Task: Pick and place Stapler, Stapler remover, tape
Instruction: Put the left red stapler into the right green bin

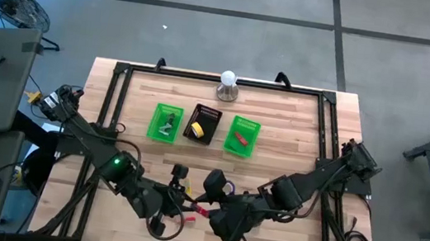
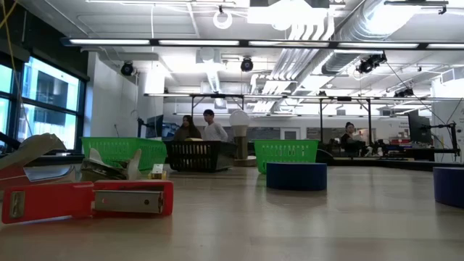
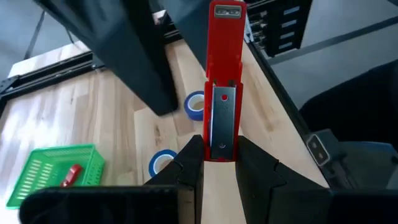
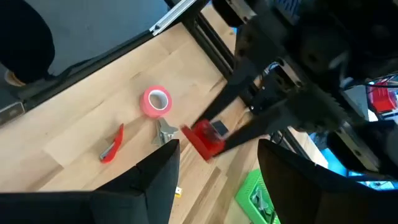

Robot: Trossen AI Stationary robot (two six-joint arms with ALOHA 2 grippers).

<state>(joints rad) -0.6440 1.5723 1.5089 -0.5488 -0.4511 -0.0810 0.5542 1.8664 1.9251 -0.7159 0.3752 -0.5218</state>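
The red stapler (image 3: pixel 224 81), with a metal plate on its upturned face, is held well above the table, near its near edge (image 1: pixel 200 210). My left gripper (image 3: pixel 221 163) is shut on it. My right gripper (image 4: pixel 224 180) is open and hovers just right of the stapler (image 4: pixel 205 138), touching nothing. A pink tape roll (image 4: pixel 155 101), a silvery staple remover (image 4: pixel 165 132) and a small red tool (image 4: pixel 112 144) lie on the wood below it. Two blue tape rolls (image 3: pixel 196 104) (image 3: pixel 163 162) lie flat beyond. My left gripper pinches the stapler's near end (image 3: pixel 221 146), the end with the metal plate, between its two fingers (image 3: pixel 189 165), one on each long side. The fingers point along the stapler, which reaches away from them. It is well off the table.
Three baskets stand in a row at mid-table: a green one (image 1: pixel 165 122), a black one (image 1: pixel 203 124) with a yellow roll in it, and a green one (image 1: pixel 242 136) holding a red item. A lamp bulb (image 1: pixel 228 85) stands at the far edge. A black frame rims the table.
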